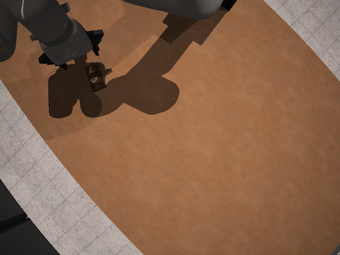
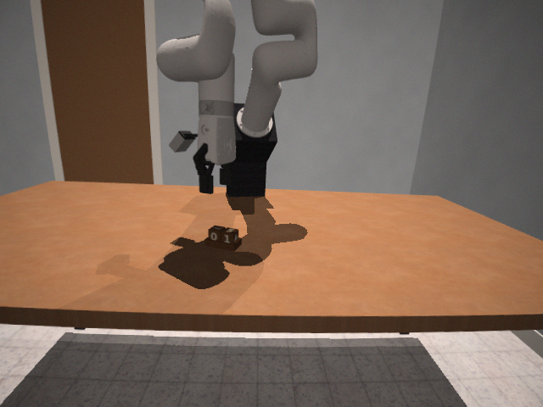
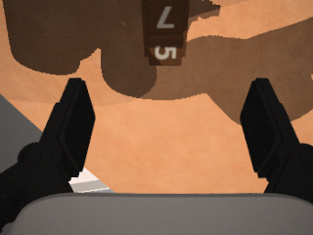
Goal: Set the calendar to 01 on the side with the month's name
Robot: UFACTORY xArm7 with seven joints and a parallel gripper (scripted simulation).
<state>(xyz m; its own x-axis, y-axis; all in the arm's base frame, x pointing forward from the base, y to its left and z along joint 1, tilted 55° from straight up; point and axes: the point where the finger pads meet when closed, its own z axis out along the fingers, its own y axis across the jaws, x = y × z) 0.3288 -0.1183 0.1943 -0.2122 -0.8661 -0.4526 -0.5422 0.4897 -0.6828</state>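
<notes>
Two dark brown cubes stand side by side in the brown tray [image 1: 99, 88] [image 2: 222, 246], which looks flat on the table. In the exterior view the left cube [image 2: 214, 236] shows an upright 0 and the right cube [image 2: 227, 237] an upright 1. Their top faces show 7 and 5 in the top view and the wrist view. The month's name is not legible. My gripper [image 1: 81, 61] [image 2: 215, 186] [image 3: 167, 97] is wide open and empty. It hangs above the table, behind and above the tray in the exterior view, touching neither cubes nor tray.
The orange-brown table [image 1: 205, 164] [image 2: 372, 263] [image 3: 147, 147] carries the arm's broad shadow, which covers the tray area. The black arm base [image 2: 248, 170] stands at the table's back edge. The table's front edge [image 2: 271, 323] is well in front of the tray.
</notes>
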